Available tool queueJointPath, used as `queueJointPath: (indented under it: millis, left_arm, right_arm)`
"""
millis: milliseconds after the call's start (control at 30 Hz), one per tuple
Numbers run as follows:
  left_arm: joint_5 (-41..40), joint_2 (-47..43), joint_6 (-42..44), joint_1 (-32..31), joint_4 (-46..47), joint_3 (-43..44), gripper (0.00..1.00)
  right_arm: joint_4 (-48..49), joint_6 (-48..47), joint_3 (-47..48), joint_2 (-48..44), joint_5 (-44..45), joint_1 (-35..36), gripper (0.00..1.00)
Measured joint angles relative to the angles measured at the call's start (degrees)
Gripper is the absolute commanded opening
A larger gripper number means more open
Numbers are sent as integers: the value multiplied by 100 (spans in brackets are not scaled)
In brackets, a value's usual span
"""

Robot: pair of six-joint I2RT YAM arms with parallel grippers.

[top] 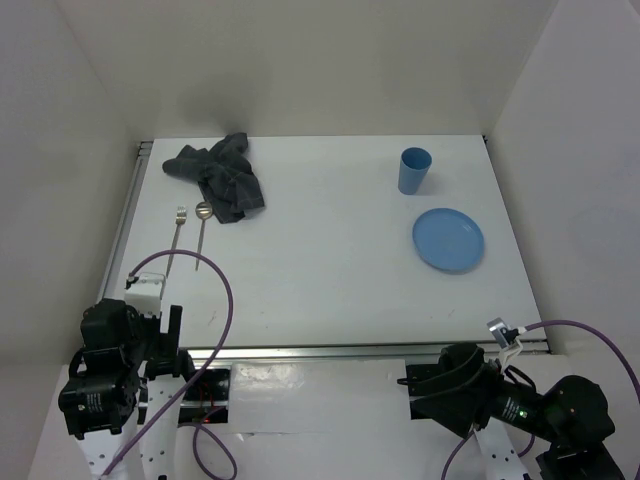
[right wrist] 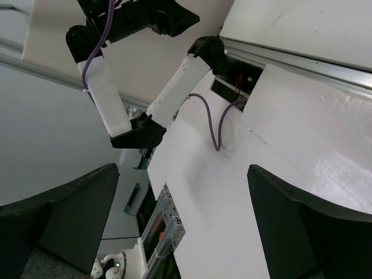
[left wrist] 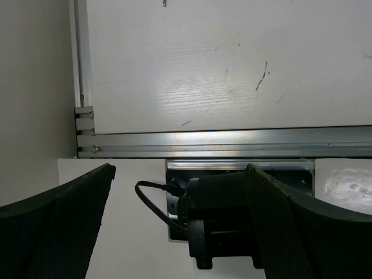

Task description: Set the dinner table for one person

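The dinner table (top: 330, 270) is white with metal rails. A blue plate (top: 448, 240) lies at the right, with a blue cup (top: 414, 171) upright behind it. A fork (top: 177, 238) and a spoon (top: 201, 228) lie side by side at the left, just in front of a crumpled dark grey cloth (top: 220, 175). My left gripper (top: 165, 325) is open and empty over the near left edge; the left wrist view (left wrist: 180, 168) shows it above its own base. My right gripper (top: 412, 385) is open and empty, off the table's near edge, also in the right wrist view (right wrist: 183, 168).
A metal rail (left wrist: 221, 142) runs along the table's near edge. Purple cables (top: 225, 300) loop from both arms. White walls enclose the table at the back and sides. The left arm (right wrist: 174, 93) shows in the right wrist view.
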Motion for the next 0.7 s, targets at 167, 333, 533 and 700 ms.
queueJointPath:
  millis: [167,333,533,700]
  left_arm:
    - [-4,-2,-11,0,0,0,99]
    - [-9,-101,-2,0,-15,24,99]
    - [188,11,343,0,59,793,99]
    - [243,1338,868,0,588,1528,99]
  right_arm:
    - [0,-2,-2,-2,-11,0,100]
    - [-42,-184,63,192,42,0,100]
    - [22,-695,796,1547,442,0,100]
    - [533,-1211,1860,3185,1058,0,100]
